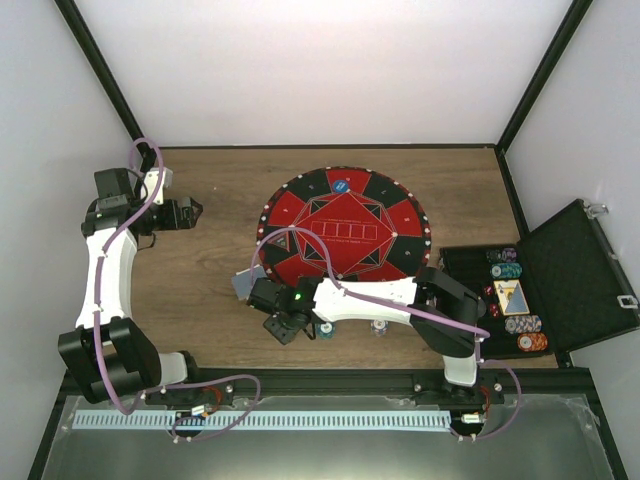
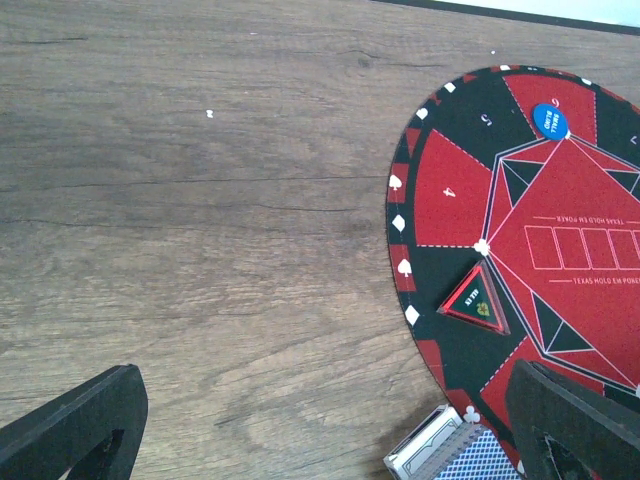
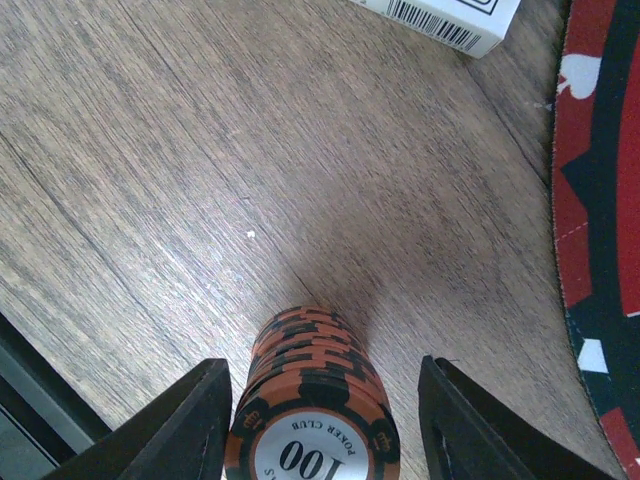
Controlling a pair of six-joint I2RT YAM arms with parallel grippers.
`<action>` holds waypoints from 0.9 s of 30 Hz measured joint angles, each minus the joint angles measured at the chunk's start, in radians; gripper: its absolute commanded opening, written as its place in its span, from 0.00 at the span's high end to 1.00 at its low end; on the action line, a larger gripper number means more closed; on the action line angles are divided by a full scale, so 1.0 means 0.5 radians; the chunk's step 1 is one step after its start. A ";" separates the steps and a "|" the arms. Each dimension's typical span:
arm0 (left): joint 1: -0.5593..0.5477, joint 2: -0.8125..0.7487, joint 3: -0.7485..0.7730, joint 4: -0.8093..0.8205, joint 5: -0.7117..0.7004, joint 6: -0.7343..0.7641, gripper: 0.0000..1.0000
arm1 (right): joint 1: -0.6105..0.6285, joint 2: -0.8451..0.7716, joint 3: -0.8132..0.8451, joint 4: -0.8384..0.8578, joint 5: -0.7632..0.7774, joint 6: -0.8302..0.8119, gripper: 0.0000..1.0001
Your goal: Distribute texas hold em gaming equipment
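A stack of orange-and-black poker chips (image 3: 318, 395), its top chip marked 100, stands on the wood table between my right gripper's fingers (image 3: 190, 425). My right gripper (image 3: 320, 410) is open around the stack, and a gap shows on its right side. In the top view the right gripper (image 1: 283, 322) sits just off the mat's front left. A card box (image 2: 430, 452) with blue-backed cards (image 2: 485, 465) lies by the mat's edge. My left gripper (image 2: 330, 430) is open over bare wood, holding nothing, at the far left (image 1: 195, 212).
The round red-and-black mat (image 1: 345, 235) carries a blue disc (image 1: 342, 185) and a triangular marker (image 2: 474, 300). A black case (image 1: 570, 270) lies open at the right with chip stacks (image 1: 527, 335) inside. Two small chips (image 1: 325, 330) sit near the mat's front edge.
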 measured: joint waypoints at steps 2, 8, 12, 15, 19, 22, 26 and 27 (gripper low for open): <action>0.000 0.000 0.000 0.000 0.000 0.000 0.00 | 0.000 0.000 0.000 -0.002 -0.001 0.002 0.49; 0.000 0.000 0.000 0.000 -0.002 0.000 0.00 | 0.009 0.000 0.000 -0.018 -0.003 -0.015 0.39; 0.000 0.000 0.000 0.000 -0.007 0.000 0.00 | 0.029 0.000 0.000 -0.037 -0.011 -0.025 0.44; 0.000 0.000 0.000 0.000 -0.009 0.001 0.00 | 0.041 0.000 0.000 -0.040 -0.011 -0.027 0.48; 0.000 0.000 0.000 0.000 -0.016 0.000 0.00 | 0.043 0.000 0.000 -0.041 -0.008 -0.022 0.54; 0.000 0.000 0.000 -0.001 -0.018 0.000 0.00 | 0.046 0.000 0.000 -0.044 -0.004 -0.019 0.59; 0.000 -0.001 0.000 -0.001 -0.021 0.001 0.00 | 0.049 0.000 0.000 -0.047 0.002 -0.021 0.66; 0.000 -0.001 0.000 0.000 -0.022 0.001 0.00 | 0.049 0.000 0.000 -0.047 0.002 -0.021 0.67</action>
